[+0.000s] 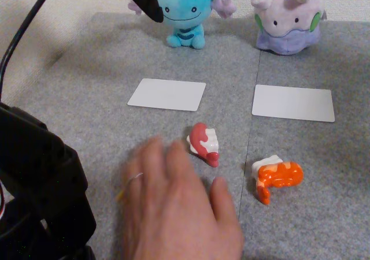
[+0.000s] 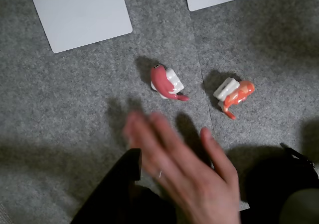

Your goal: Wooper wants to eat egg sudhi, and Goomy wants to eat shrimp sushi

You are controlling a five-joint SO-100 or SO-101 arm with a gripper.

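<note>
Fixed view, Wooper [image 1: 185, 13]: I see it upright at the far edge of the grey mat [image 1: 87, 92], left of the mat seam, facing me.
Fixed view, Goomy [image 1: 287, 18]: upright at the far edge too, right of the seam, well apart from Wooper.
Fixed view, white cards: one white card [image 1: 167, 94] lies flat in front of Wooper, a second white card [image 1: 293, 103] in front of Goomy. Both are blank; I can read no writing or brand anywhere.
Fixed view, dark red sushi piece [image 1: 204, 143]: lying near the seam, nearer me than the left card.
Fixed view, shrimp sushi [image 1: 278, 177]: lying on its side right of the seam, rice block turned toward the far edge, nearer me than the right card.
Fixed view, person's hand [image 1: 176, 205]: blurred, spread flat over the mat at the near edge, a ring on one finger, just beside the dark red piece. A sliver of yellow shows at its left edge; I cannot tell what it is.
Fixed view, end effector [image 1: 145, 0]: a dark tip at the top, in front of Wooper's left side; I cannot tell whether it is released or clenched.
Wrist view, sushi: dark red piece [image 2: 164, 81] left of the seam, shrimp sushi [image 2: 236, 95] right of it.
Wrist view, hand [image 2: 192, 176]: blurred, fingers spread, below both pieces.
Wrist view, cards: corners of both at the top edge.
</note>
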